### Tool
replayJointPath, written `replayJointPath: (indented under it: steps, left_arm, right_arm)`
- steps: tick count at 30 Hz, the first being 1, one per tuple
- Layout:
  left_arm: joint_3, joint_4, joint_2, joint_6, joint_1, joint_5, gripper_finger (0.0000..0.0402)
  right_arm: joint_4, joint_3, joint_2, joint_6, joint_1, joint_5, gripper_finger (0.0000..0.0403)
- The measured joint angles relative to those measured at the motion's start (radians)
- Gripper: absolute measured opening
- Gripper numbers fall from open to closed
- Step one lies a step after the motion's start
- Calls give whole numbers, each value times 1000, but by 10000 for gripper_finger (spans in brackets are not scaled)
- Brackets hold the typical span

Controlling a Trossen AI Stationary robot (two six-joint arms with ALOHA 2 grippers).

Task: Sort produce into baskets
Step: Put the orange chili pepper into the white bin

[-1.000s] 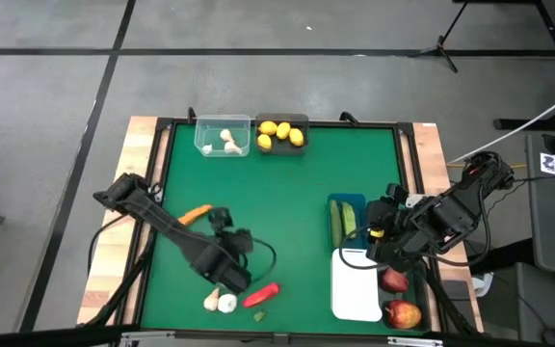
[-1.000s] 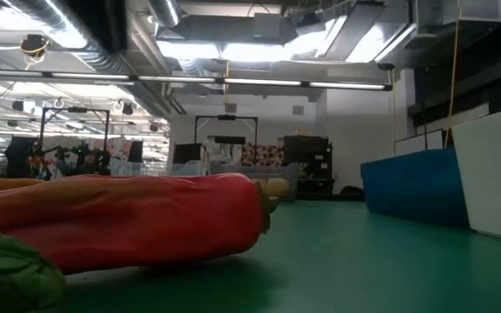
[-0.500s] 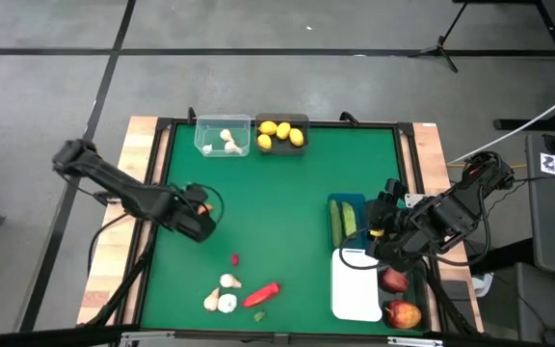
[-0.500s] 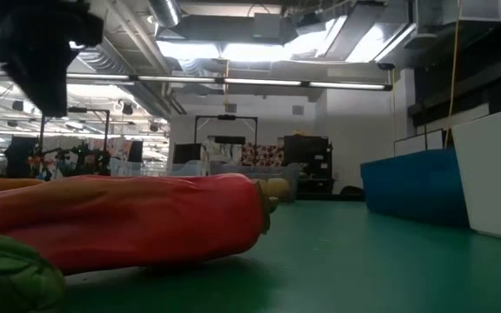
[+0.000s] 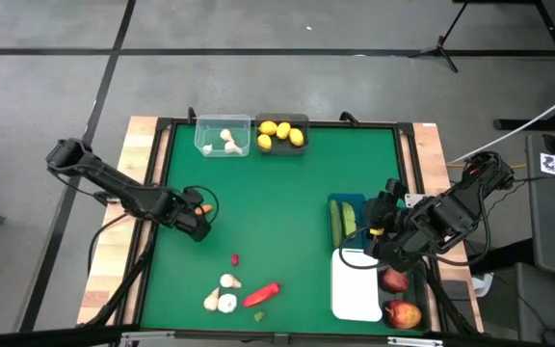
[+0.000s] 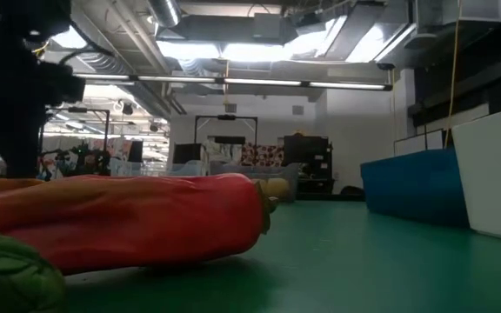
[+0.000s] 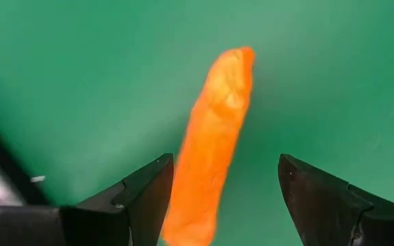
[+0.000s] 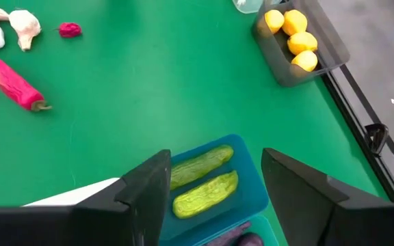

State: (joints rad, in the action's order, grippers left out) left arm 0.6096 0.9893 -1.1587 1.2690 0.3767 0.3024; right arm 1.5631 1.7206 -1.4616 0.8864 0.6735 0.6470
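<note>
Orange, tapered carrot [image 7: 214,140] is lying on the green surface [image 5: 287,202] at nine o'clock, its long axis running forward between the wide-open left gripper [image 7: 219,195] fingers, nothing gripped yet.

1. Overhead ceiling lights [image 6: 259,48] glare strongly in the low view.
2. Tabletop [image 5: 287,193] evenly lit; shadows faint.
3. Left pincer [image 7: 221,198]: carrot [image 7: 214,143] between its fingers slightly soft.
4. Low view: red pepper [image 6: 120,217] blurred, close to lens.
</note>
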Motion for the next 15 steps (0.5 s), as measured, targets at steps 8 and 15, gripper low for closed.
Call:
replayJointPath:
  steps: [8, 15]
  left_arm:
    - [-103, -148, -4, -14, 0, -76, 239]
    - [-108, -191, 0, -10, 2, -69, 139]
  right_arm:
    - [-2, 0, 0, 2, 0, 1, 230]
    - [-17, 0, 0, 2, 0, -1, 230]
